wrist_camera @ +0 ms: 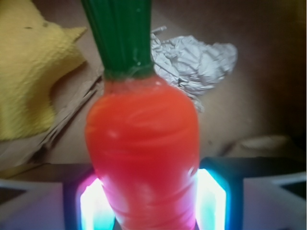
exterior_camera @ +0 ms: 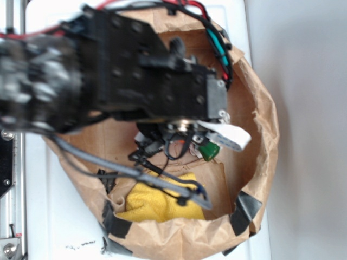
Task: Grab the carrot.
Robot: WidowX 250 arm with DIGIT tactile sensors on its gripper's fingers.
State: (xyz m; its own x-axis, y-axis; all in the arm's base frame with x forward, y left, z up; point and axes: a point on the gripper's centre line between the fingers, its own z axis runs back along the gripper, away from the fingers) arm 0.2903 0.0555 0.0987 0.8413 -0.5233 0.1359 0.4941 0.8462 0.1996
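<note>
The carrot fills the middle of the wrist view, glossy orange, with its dark green stem pointing away from the camera. My gripper is shut on the carrot, and a glowing pad presses against each side of its narrow end. In the exterior view the arm reaches down into a brown paper container. Only the carrot's green stem shows there, under the gripper with its white finger. The orange body is hidden by the arm.
A yellow cloth lies on the container floor at the near side. A crumpled silvery-white ball sits beyond the carrot's stem. High crinkled paper walls ring the space. Loose cables hang from the arm over the cloth.
</note>
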